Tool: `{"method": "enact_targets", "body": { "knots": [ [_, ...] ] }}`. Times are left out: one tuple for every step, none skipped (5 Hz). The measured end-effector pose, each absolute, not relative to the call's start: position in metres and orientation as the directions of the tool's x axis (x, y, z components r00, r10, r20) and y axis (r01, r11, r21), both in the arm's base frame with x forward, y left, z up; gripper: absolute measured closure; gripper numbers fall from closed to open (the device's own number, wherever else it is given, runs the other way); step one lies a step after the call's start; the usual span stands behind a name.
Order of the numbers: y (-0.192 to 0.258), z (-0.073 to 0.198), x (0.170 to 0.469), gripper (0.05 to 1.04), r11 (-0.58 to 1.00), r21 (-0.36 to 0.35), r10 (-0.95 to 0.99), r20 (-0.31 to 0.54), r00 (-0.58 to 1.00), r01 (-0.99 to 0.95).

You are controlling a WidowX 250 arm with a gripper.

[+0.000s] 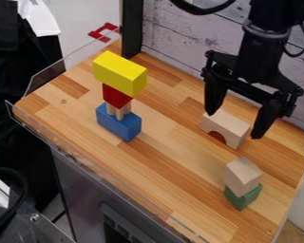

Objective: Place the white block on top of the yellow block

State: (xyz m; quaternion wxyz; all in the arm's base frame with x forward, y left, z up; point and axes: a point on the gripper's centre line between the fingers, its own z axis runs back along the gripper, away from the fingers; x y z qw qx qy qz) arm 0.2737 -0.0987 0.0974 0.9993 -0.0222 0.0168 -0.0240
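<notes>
Nearest the camera, well apart from the pale arched block (221, 125), a dark metal part (34, 228) carries a round screw. Above that block the black arm (262, 45) comes down from the picture's top, and its gripper (236, 124) hangs with fingers (213, 94) spread wide, one by each end of the block; whether they touch it I cannot tell. The block stands on its feet, arch opening downward, its long axis roughly in line with the wooden board's (174, 159) back edge. Behind it rises the plank wall (193, 42); in front and to picture right, a pale block (241, 173) sits on a green block (242, 198). Striped wood stretches leftward to a tower: blue block (118, 124), pale posts (121, 112), red block (115, 96), yellow block (119, 73) topmost.
</notes>
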Motion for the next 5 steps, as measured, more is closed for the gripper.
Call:
{"method": "enact_targets", "body": {
  "knots": [
    [-0.098, 0.088, 0.27, 0.083, 0.998, -0.037, -0.048, -0.068, 0.997, 0.045],
    [-0.101, 0.085, 0.268, 0.083, 0.997, -0.063, -0.055, -0.085, 0.995, 0.05],
    [-0.104, 0.085, 0.265, 0.084, 0.995, -0.069, -0.074, -0.098, 0.992, 0.068],
    [-0.114, 0.086, 0.258, 0.083, 0.992, -0.083, -0.105, -0.117, 0.988, 0.095],
    [-0.117, 0.079, 0.248, 0.083, 0.991, -0.101, -0.106, -0.146, 0.984, 0.092]
  ]
}}
